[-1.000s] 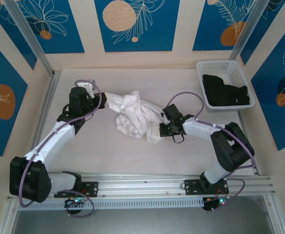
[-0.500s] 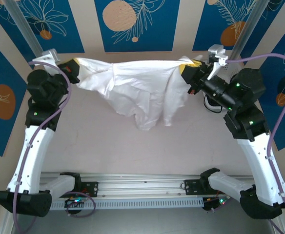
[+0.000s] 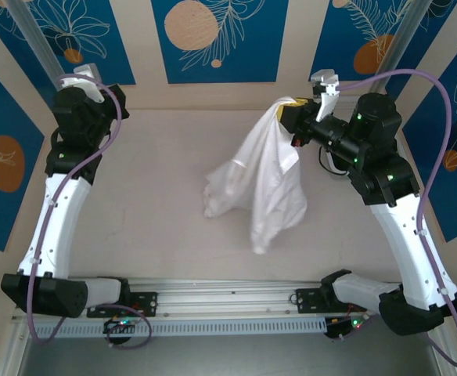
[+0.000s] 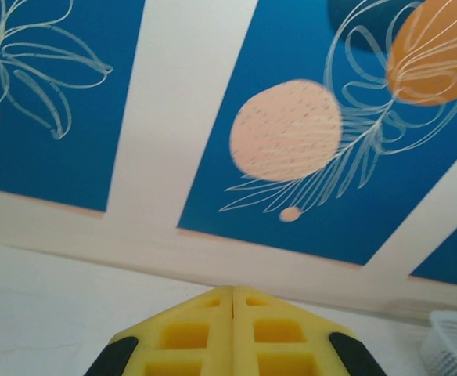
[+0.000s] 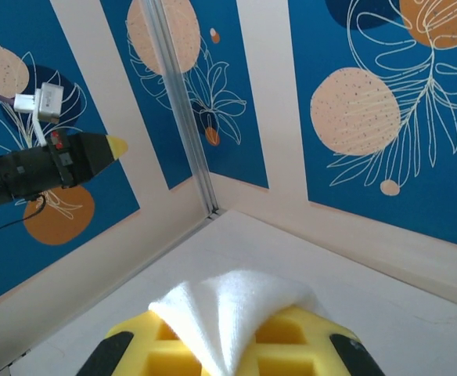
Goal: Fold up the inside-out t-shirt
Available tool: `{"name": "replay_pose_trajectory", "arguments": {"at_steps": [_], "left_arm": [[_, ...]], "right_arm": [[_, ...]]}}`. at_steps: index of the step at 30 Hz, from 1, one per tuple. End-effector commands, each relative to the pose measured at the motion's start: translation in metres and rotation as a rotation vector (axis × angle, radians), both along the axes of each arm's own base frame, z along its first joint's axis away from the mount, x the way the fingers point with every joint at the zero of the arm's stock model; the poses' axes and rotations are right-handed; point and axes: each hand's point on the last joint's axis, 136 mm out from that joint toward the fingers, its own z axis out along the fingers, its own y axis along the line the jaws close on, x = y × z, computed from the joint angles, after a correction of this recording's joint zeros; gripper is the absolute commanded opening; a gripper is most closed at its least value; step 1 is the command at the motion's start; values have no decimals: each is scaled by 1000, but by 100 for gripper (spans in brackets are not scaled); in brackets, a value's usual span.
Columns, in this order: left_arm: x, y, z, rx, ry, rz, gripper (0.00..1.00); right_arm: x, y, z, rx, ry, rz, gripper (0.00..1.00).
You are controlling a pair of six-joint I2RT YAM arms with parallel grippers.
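Table (image 3: 150, 204): pale top under both arms.
T-shirt (image 3: 264, 176): white, bunched, hangs from right gripper (image 3: 291, 117) at 1 o'clock. Lower folds trail toward centre, probably touching table.
Right jaws pinch cloth between yellow pads (image 5: 307, 333).
Left gripper (image 4: 232, 301): high at 10 o'clock, well apart from t-shirt, jaws pressed together on nothing.
Basket (image 4: 454, 341): white corner, 4 o'clock in left wrist view.

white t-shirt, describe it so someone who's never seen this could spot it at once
On the pale table ringed by blue patterned walls, look just right of centre. There the right pincer grips the white t-shirt by one edge, so it hangs in a wrinkled drape. It is soft white cloth, unlike the rigid arms beside it.
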Motion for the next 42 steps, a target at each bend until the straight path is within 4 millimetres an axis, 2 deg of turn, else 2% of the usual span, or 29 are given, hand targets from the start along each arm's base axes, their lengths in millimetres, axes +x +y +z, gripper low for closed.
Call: {"name": "replay_pose_trajectory", "arguments": {"at_steps": [1,4,6,9,11,13,15,19,24,26,28,31,36,42], "left_arm": [[5,10,-31,46,68,39,0],[2,5,-73,5,119,13,0],[-4,8,-90,-2,127,31,7],[-16,17,-118,24,179,72,18],[-25,16,-138,20,216,64,25],[-36,9,-164,-26,261,28,32],[-49,-8,-190,-112,293,-52,41],[-74,-45,-242,-225,393,-191,53],[-97,-79,-309,-99,558,-251,64],[-99,-97,-328,-43,607,-297,67],[-96,-119,-339,16,643,-350,67],[-84,-143,-353,142,683,-375,64],[-65,-162,-370,263,712,-372,57],[-52,-155,-392,351,762,-293,46]], "right_arm": [[15,30,-27,6,77,65,0],[33,79,-90,-43,245,140,0],[40,123,-140,-82,377,210,1],[32,183,-216,-189,567,344,16],[31,199,-252,-258,635,354,26],[36,197,-272,-277,662,331,36],[36,184,-284,-274,688,309,43],[16,152,-307,-297,727,262,47],[-18,92,-359,-394,825,92,47],[-25,69,-372,-426,833,14,48],[-28,54,-378,-422,836,-30,49],[-29,50,-373,-374,834,-28,49],[-26,55,-367,-362,812,-12,49],[-26,60,-373,-363,830,10,49]]}}
